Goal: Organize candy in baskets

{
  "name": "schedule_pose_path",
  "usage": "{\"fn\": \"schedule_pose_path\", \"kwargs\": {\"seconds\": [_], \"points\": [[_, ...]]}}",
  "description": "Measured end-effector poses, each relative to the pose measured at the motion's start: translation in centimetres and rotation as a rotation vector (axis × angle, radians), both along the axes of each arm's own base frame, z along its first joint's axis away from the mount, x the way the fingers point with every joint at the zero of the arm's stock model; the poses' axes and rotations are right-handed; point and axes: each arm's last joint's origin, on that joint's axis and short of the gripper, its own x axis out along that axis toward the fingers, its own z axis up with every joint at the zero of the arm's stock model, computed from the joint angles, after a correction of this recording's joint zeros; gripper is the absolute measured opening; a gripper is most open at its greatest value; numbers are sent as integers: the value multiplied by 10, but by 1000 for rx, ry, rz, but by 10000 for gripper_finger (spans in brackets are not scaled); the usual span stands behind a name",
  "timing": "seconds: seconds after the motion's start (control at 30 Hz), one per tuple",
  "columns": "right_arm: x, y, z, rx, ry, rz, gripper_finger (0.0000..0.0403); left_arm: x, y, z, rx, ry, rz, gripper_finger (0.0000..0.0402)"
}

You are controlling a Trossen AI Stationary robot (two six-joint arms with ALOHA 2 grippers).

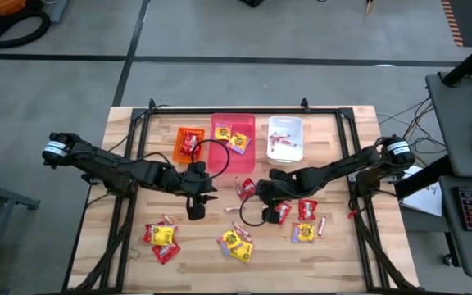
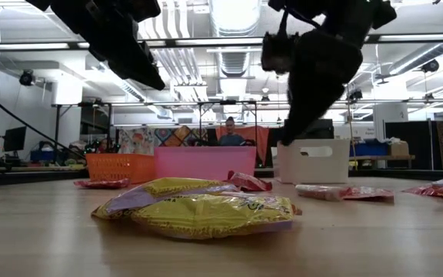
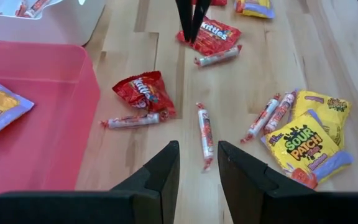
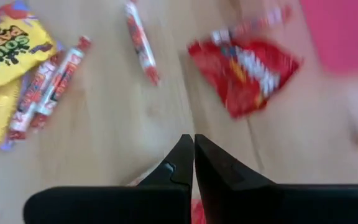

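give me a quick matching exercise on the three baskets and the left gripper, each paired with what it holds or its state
Things:
1. orange basket
2. pink basket
3. white basket
4. left gripper

States:
a. holds yellow packets
b. open above a thin wrapped stick
c. holds red packets
d. holds thin red-and-white sticks

Pairs: 1-c, 2-a, 3-d, 4-b

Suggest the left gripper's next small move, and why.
Probably ease the left gripper forward and down, then close on the thin red-and-white wrapped stick candy. The gripper is open, and the stick lies lengthwise in line with the gap, on the table well below the fingertips. It lies clear of the neighbouring red square packet, so a clean single pick looks likely.
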Motion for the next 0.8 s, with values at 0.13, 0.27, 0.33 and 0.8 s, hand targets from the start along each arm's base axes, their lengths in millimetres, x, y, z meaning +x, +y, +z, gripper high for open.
{"fn": "schedule_pose_path", "kwargs": {"seconds": [0.13,0.27,0.33,0.8], "points": [[-1,2,8,129,58,-131,28,1,0,1,-4,-8,3,94],[6,6,13,269,118,-206,63,1,0,1,-4,-10,4,94],[12,8,9,299,172,-228,76,1,0,1,-4,-10,4,94],[47,16,-20,236,420,-250,83,-1,0,-1,1,14,3,94]]}}
